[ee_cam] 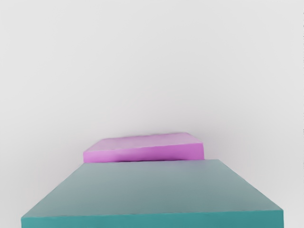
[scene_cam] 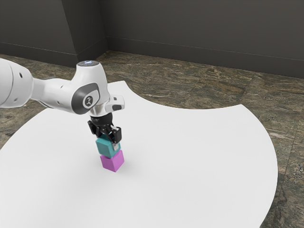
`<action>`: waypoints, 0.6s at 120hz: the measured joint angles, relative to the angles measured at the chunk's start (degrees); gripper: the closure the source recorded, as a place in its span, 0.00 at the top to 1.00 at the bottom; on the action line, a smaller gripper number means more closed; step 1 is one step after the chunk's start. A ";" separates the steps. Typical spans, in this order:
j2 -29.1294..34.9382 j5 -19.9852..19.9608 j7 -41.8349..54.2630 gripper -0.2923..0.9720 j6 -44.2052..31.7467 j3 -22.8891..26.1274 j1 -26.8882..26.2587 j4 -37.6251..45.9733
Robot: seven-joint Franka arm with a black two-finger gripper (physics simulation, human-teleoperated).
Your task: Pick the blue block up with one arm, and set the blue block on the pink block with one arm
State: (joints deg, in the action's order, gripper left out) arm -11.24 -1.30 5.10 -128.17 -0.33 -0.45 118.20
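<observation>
Gripper (scene_cam: 107,137) is clamped on the blue block (scene_cam: 104,148), pinching it from two opposite sides near its top, as I read it in the exterior view. Block looks more teal than blue and sits on the pink block (scene_cam: 112,161), shifted slightly toward the exterior view's left, on the white table (scene_cam: 199,156). Wrist camera: teal top just under my hand, pink block's top showing beyond it.

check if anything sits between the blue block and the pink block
Nothing visible does: the blue block, held in the gripper, is directly over the pink block with nothing between them.
</observation>
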 joint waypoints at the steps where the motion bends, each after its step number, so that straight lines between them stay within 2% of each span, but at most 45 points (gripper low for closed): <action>1: -0.01 -0.03 0.03 0.54 0.00 0.00 0.00 -0.02; 29: -0.40 -0.44 0.68 0.55 0.01 -0.02 0.00 -0.20; 57: -0.58 -1.73 1.25 0.69 -0.19 -0.50 -0.09 -0.49; 72: 3.55 -1.82 1.49 0.72 1.64 -1.86 0.08 -2.86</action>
State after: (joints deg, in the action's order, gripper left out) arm -7.70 -3.12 6.60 -126.53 -2.19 -0.36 115.34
